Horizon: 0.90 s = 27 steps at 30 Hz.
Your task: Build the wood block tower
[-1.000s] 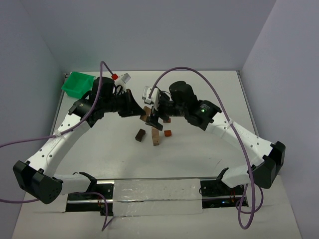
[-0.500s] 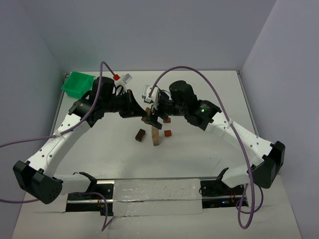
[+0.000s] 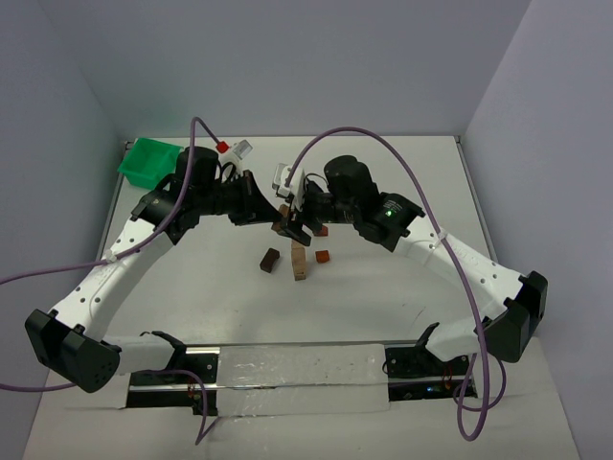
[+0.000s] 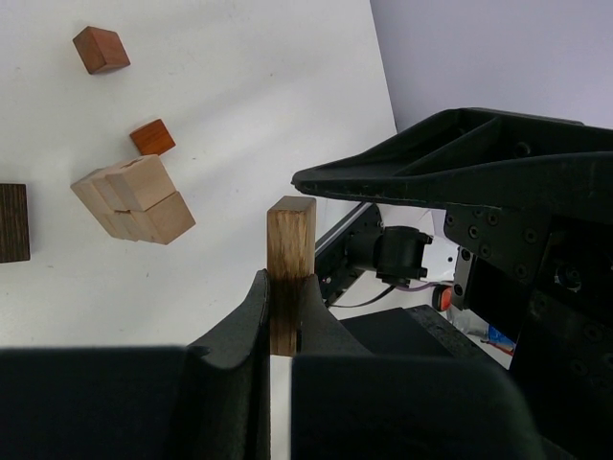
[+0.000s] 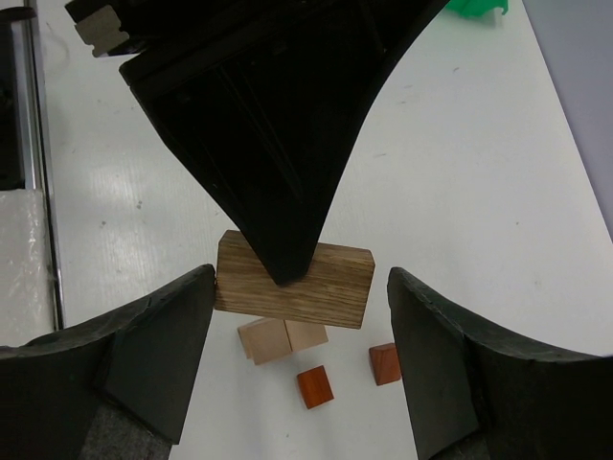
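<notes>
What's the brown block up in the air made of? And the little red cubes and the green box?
The brown block looks like bare, matte wood: grain lines run along it. The red cubes look like wood too, perhaps stained; their grain is faint. The green box seems plastic: even, bright colour.

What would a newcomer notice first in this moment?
Mid-air above the middle of the table, the left gripper pinches a wooden block, and the right gripper, open, flanks its two ends. Below it stands a short tower of pale blocks, with small reddish cubes beside it.
</notes>
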Tool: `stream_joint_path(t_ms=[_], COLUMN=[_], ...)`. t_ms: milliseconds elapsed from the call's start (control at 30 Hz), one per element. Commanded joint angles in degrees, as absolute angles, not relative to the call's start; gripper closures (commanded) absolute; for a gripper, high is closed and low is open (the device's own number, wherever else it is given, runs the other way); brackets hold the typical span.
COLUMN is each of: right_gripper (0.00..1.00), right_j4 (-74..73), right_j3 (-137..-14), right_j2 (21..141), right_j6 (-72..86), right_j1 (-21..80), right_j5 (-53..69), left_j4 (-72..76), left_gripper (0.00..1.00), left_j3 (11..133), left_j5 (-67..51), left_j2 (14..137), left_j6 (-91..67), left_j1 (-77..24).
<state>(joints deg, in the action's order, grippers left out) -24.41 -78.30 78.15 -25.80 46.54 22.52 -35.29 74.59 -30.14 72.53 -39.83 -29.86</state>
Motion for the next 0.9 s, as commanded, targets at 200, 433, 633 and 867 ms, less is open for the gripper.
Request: stream_joint_path(t_ms=[200,433,633,867], right_gripper=[0.31,0.39,0.46,0.53], right_j4=[-20.8,-20.7,-21.4,-25.7], right_j3=[-78.1,-78.1,-78.1,-78.3], right_j2=[78.0,78.0,77.8,76.1], right_j6=[-25.1,-25.3,-25.5,-28.3], right_j1=[46.8,46.8,46.7,43.8], right_j5=[21.0,20.7,21.1,24.1], left_j4=[-32.5,-32.2,-31.3,-32.7], left_gripper=[1.0,1.0,0.48,0.01], left_j3=[74.5,74.3,73.3,73.8], left_j5=[-32.3,-32.5,-33.2,-32.3], left_j2=[70.6,70.6,70.5,70.3], left_j6=[-40.3,-40.4,-40.7,-38.0], left_j1=[-29.7,-29.7,-29.2,-24.4])
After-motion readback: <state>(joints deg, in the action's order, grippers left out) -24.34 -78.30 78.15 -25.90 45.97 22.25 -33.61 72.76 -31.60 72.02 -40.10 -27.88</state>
